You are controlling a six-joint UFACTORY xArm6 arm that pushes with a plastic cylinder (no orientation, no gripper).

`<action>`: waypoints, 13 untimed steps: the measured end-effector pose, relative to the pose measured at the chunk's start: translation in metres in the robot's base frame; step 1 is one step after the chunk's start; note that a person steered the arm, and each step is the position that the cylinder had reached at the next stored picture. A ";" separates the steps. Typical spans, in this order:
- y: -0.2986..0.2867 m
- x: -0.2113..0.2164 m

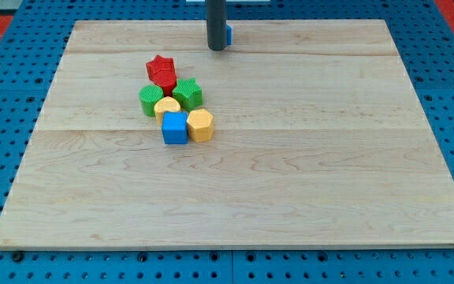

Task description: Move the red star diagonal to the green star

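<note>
Blue cube [175,128] and yellow hexagonal block [200,125] sit nearest us on the surface [290,173]. Behind them we list a yellow block [166,107], a green round block [150,100] and the green star [187,93], with the red star [161,72] diagonal to it toward the view's top-left. My tip [217,48] stands well apart near the view's top, just beside a mostly hidden blue block [228,34]; we carry no fingers.

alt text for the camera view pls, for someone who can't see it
A dark rod's tip rests near the top edge of a wooden board, apart from a tight cluster of blocks left of centre. The cluster holds a red star, a green star to its lower right, a green round block, two yellow blocks and a blue cube. Another blue block peeks from behind the rod.
</note>
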State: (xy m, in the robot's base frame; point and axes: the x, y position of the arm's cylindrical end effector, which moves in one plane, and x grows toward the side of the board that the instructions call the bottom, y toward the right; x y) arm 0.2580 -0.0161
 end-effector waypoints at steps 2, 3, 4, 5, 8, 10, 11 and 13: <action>0.004 0.000; -0.003 0.010; -0.039 0.027; -0.101 0.026; -0.056 0.078; -0.035 0.125; 0.022 0.145; -0.020 0.170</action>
State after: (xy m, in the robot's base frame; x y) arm 0.4279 -0.0359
